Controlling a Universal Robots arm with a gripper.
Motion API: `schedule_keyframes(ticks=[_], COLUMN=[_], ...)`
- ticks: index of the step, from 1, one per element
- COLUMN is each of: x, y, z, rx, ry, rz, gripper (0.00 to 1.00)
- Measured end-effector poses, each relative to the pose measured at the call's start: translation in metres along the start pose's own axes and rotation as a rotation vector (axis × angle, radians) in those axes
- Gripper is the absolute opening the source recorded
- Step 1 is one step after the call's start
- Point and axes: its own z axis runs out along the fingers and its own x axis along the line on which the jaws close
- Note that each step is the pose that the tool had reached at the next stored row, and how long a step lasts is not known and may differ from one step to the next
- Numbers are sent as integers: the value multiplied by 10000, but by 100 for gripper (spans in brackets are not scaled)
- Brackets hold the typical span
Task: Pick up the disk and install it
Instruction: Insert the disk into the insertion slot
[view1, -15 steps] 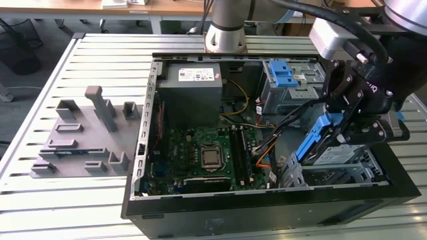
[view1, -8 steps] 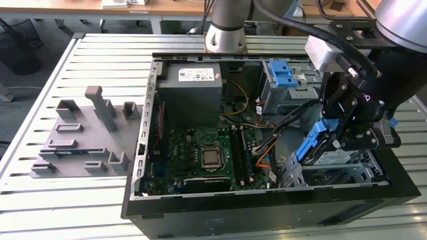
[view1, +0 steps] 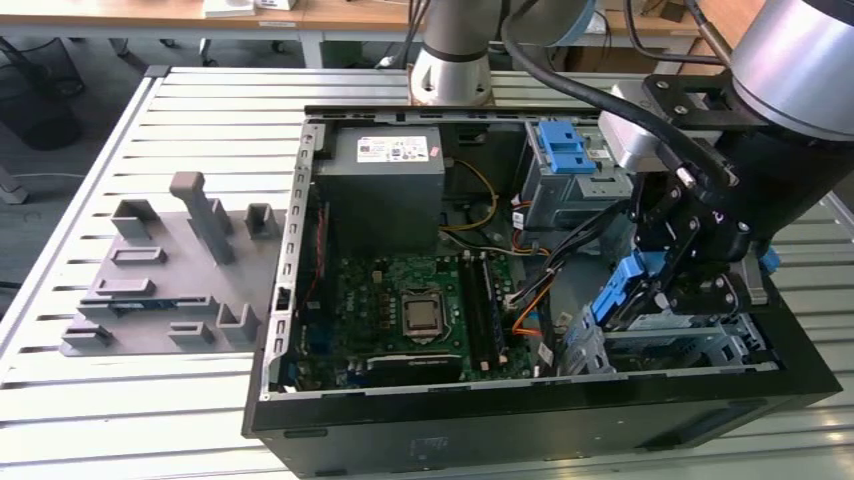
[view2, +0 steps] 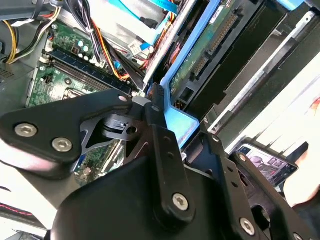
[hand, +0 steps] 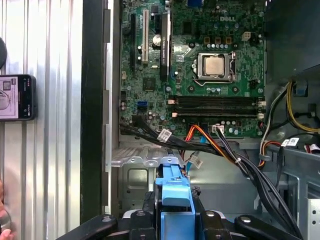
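Disk (view1: 625, 292) between fingers (hand: 150, 210)

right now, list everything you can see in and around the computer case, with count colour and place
computer case: one, black, open, on the slatted table
table: one, silver slats, under everything
disk: one, in a blue carrier, held at the grey drive cage on the exterior view's right
motherboard: one, green, on the case floor
power supply: one, grey with a white sticker, far end of the case
blue latch: one, on the grey cage at the far end
fixture plate: one, grey, on the table at the exterior view's left
phone: one, black, on the table beside the case
gripper: one, black, shut on the disk
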Motion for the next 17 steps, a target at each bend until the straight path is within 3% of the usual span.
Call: schedule_keyframes(ticks=[7, 8, 14, 17], x=[0, 0, 0, 1], y=[0, 0, -1, -1], z=[1, 2, 34, 44], rx=[0, 0, 0, 0], ry=[0, 0, 0, -2], rz=[0, 1, -1, 0], gripper=[37, 44, 44, 36])
